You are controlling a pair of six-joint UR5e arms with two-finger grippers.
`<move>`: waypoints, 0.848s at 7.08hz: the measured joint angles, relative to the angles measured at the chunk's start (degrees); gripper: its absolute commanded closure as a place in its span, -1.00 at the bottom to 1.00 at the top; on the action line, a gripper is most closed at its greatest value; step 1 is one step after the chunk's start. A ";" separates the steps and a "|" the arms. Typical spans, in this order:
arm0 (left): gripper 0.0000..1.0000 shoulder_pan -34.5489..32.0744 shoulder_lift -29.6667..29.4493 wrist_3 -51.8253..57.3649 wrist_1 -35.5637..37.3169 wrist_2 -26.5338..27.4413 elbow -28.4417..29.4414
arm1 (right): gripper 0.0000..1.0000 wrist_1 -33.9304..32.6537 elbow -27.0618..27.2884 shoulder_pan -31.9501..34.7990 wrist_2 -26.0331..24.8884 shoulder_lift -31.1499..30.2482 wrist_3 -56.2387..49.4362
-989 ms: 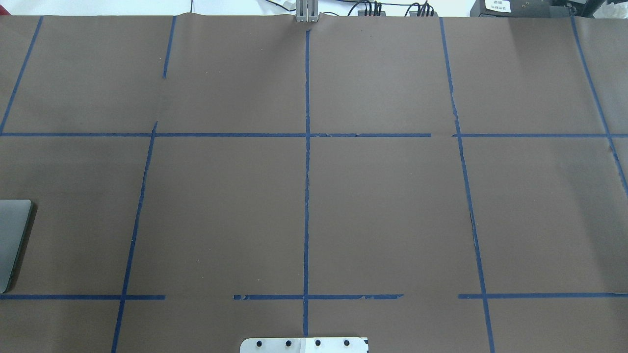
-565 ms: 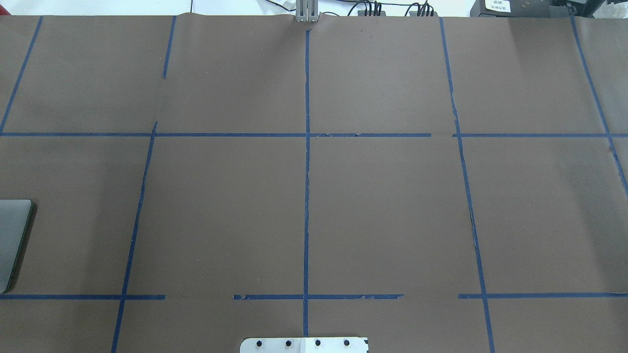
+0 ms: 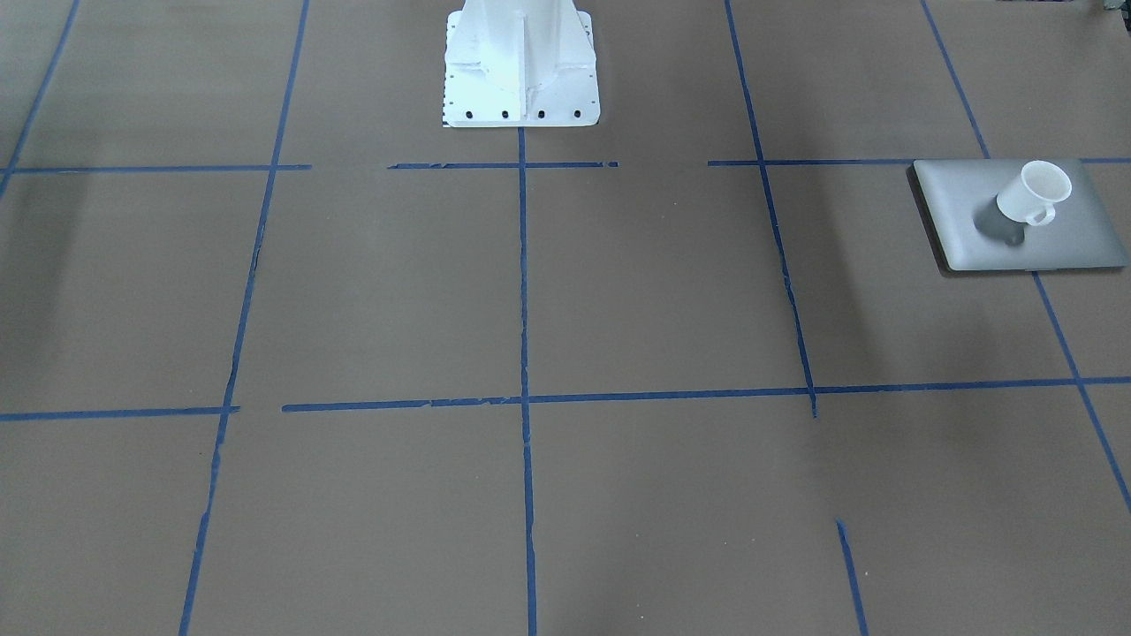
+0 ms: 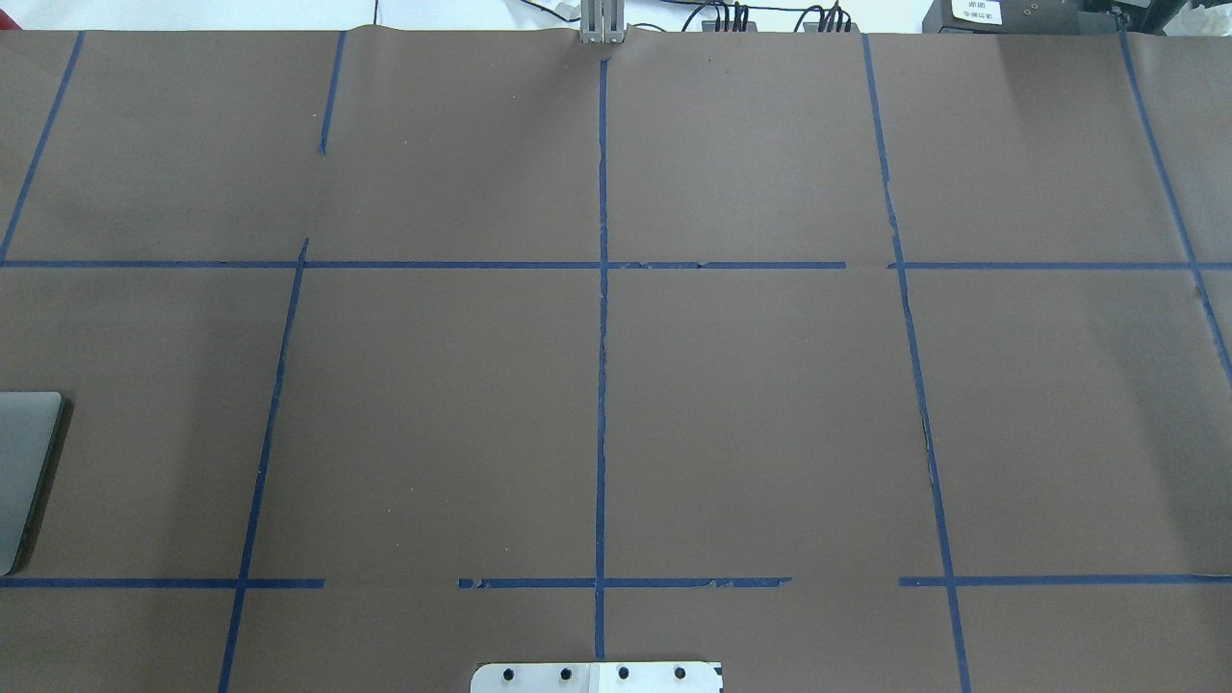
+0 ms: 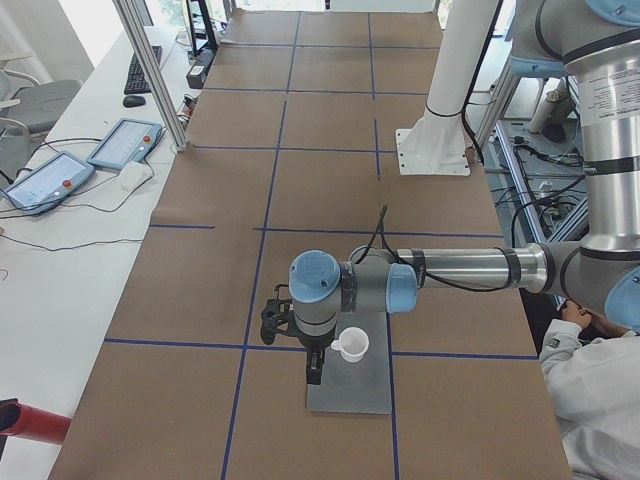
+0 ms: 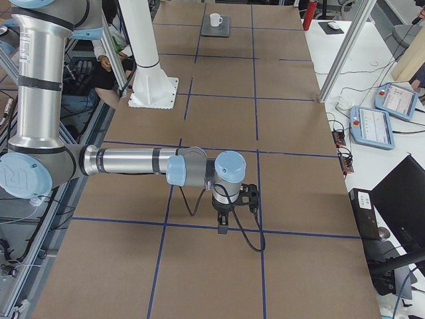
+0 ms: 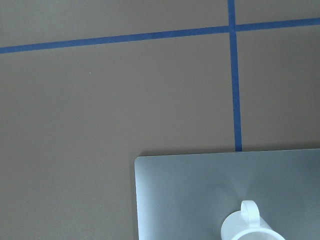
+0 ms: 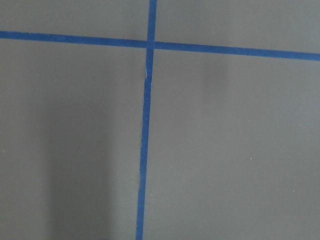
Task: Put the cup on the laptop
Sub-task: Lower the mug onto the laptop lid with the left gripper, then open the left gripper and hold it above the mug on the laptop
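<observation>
The small white cup (image 3: 1034, 196) stands upright on the closed silver-grey laptop (image 3: 1060, 246), near its middle. The cup (image 5: 351, 346) and laptop (image 5: 350, 392) also show in the exterior left view, the cup (image 6: 215, 19) far off in the exterior right view. The left wrist view shows the laptop's corner (image 7: 200, 195) and the cup's rim and handle (image 7: 248, 225). My left gripper (image 5: 313, 371) hangs just beside the cup, apart from it; I cannot tell if it is open. My right gripper (image 6: 222, 228) points down over bare table, far from the cup; I cannot tell its state.
The white robot pedestal (image 3: 519, 71) stands at the table's robot side. Blue tape lines (image 4: 603, 385) grid the brown table. Teach pendants (image 5: 125, 145) and a metal post (image 5: 150, 70) stand on the operators' side. A person (image 5: 600, 400) sits near the left arm's base.
</observation>
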 measured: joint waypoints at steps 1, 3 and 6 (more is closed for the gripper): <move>-1.00 -0.02 0.21 -0.25 1.00 -1.33 -0.10 | -1.00 0.00 0.00 0.00 0.00 0.00 0.00; -1.00 -0.03 0.28 -0.15 5.69 -2.25 -2.11 | -1.00 -0.01 0.00 0.00 0.00 0.00 0.00; -1.00 -0.03 0.44 0.32 7.36 -2.45 -3.41 | -1.00 -0.05 0.00 0.00 0.00 0.00 0.00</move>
